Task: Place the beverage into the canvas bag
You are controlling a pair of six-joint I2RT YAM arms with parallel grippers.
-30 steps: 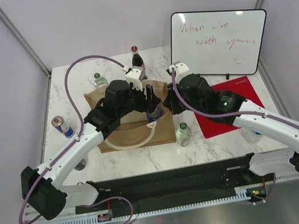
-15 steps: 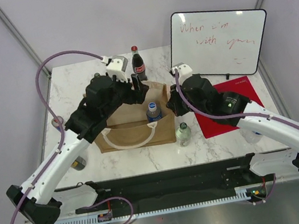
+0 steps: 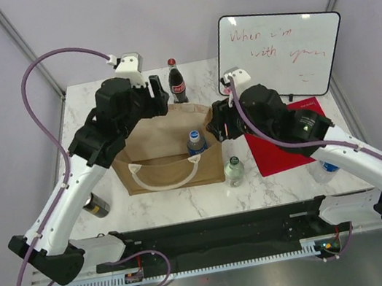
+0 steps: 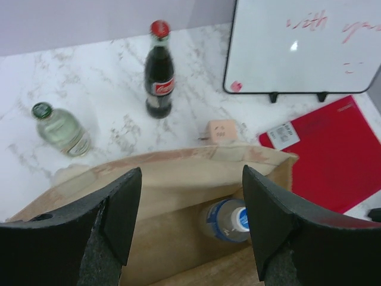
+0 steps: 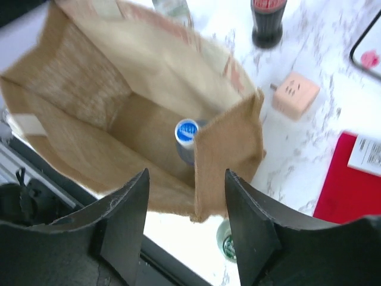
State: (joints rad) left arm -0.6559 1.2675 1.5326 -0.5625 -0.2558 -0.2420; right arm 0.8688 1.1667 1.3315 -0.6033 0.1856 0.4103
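Tan-brown rectangular canvas bag (image 3: 153,138) with white looped handles (image 3: 169,182) stood upright mid-table, mouth open; a clear bottle with blue label and blue-white cap (image 3: 196,142) stood inside it, toward the bag's right end, cap below the rim in the right wrist view (image 5: 186,132); judged to be the beverage, already in place

Left gripper (image 3: 159,98) hung above the bag's far rim, fingers spread wide, nothing between them; left wrist view showed only bag and bottle (image 4: 229,220) in the gap

Right gripper (image 3: 219,126) sat just beside the bag's right end wall (image 5: 229,152), fingers likewise wide apart and empty; whether a finger touched the cloth could not be told

Around: dark glass cola bottle with red cap (image 3: 177,82) just behind the bag; green-capped clear bottle (image 3: 234,171) at its front right corner; another standing behind it (image 4: 61,128); small pink cube plug (image 4: 220,130); whiteboard with red writing (image 3: 278,46); red flat folder (image 3: 276,154)

Step in hand, as judged: clearing both arms off the bag; best done by rising straight up with fingers kept apart, so neither hooks rim or handle and tips the bag; left arm should mind the cola bottle close behind; right should draw away from the end wall before swinging
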